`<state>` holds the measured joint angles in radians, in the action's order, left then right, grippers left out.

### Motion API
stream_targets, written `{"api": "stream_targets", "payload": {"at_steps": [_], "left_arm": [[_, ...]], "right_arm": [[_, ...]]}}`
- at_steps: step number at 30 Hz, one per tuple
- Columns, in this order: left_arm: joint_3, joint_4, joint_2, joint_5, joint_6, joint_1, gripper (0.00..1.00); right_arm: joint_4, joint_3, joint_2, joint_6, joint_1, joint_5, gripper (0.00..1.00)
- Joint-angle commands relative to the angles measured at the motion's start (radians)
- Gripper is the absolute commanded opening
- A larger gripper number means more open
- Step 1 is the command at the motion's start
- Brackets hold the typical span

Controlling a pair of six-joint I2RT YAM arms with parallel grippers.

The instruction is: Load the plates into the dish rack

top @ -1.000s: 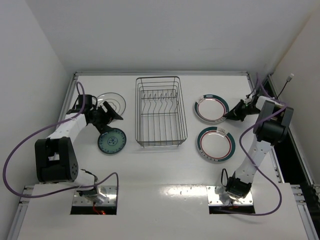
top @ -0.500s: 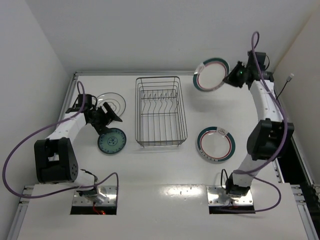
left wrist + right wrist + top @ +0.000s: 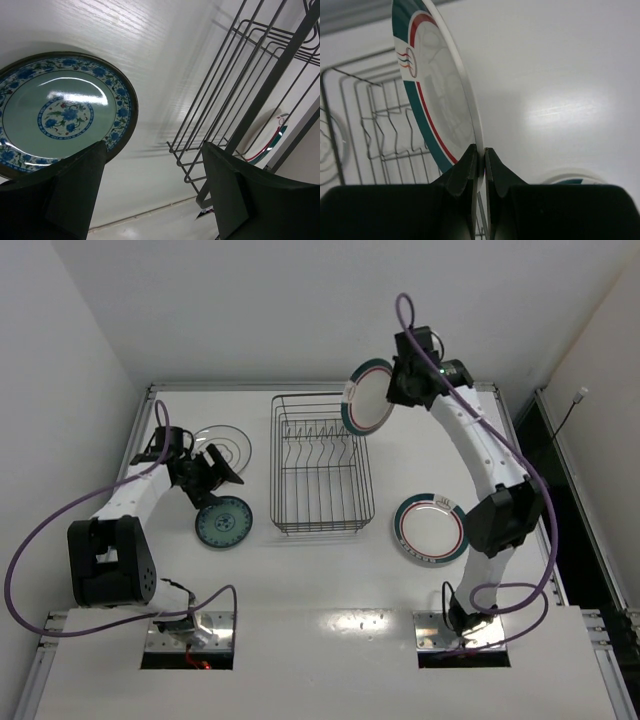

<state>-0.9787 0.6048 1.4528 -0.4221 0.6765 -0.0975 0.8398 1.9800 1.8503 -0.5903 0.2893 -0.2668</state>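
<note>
My right gripper is shut on the rim of a white plate with green-and-red bands, held on edge in the air above the far right corner of the black wire dish rack. The right wrist view shows this plate pinched between the fingers over the rack. A second banded plate lies flat right of the rack. My left gripper is open and empty, low beside the teal patterned plate, which fills the left part of the left wrist view. The pale ringed plate lies behind it.
White walls close in the table on the left, back and right. The rack's wires rise close to my left gripper's right finger. The arm bases sit at the near edge.
My right arm lifted the banded plate off the table at the far right and swung it up and left, to above the rack's far right corner. The left arm has not moved.
</note>
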Motion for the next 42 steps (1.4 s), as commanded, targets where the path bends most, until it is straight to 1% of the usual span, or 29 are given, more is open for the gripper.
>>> {"api": "stream_targets", "payload": {"at_steps": [1, 6, 8, 13, 18, 24, 34, 42], "left_arm": [[-0.041, 0.01, -0.032, 0.008, -0.025, 0.008, 0.74], [-0.041, 0.02, -0.022, 0.008, -0.025, 0.008, 0.74], [-0.051, 0.029, -0.022, 0.008, -0.034, 0.008, 0.74], [-0.051, 0.038, -0.022, 0.008, -0.034, 0.008, 0.74], [-0.051, 0.047, -0.022, 0.008, -0.043, 0.008, 0.74], [-0.051, 0.056, -0.031, 0.017, -0.043, 0.008, 0.74], [-0.069, 0.075, -0.031, 0.026, -0.052, 0.008, 0.74], [-0.069, 0.075, -0.031, 0.026, -0.052, 0.008, 0.74]], "right_arm": [[0.067, 0.046, -0.002, 0.007, 0.056, -0.184, 0.0], [0.133, 0.08, 0.043, -0.005, 0.111, -0.299, 0.0], [0.133, 0.08, 0.066, -0.005, 0.134, -0.339, 0.0], [0.157, 0.137, 0.127, -0.005, 0.171, -0.399, 0.0], [0.173, 0.155, 0.173, -0.005, 0.2, -0.423, 0.0], [0.196, 0.204, 0.272, 0.004, 0.244, -0.459, 0.0], [0.208, 0.194, 0.325, 0.004, 0.315, -0.489, 0.0], [0.219, 0.194, 0.354, 0.004, 0.335, -0.48, 0.02]]}}
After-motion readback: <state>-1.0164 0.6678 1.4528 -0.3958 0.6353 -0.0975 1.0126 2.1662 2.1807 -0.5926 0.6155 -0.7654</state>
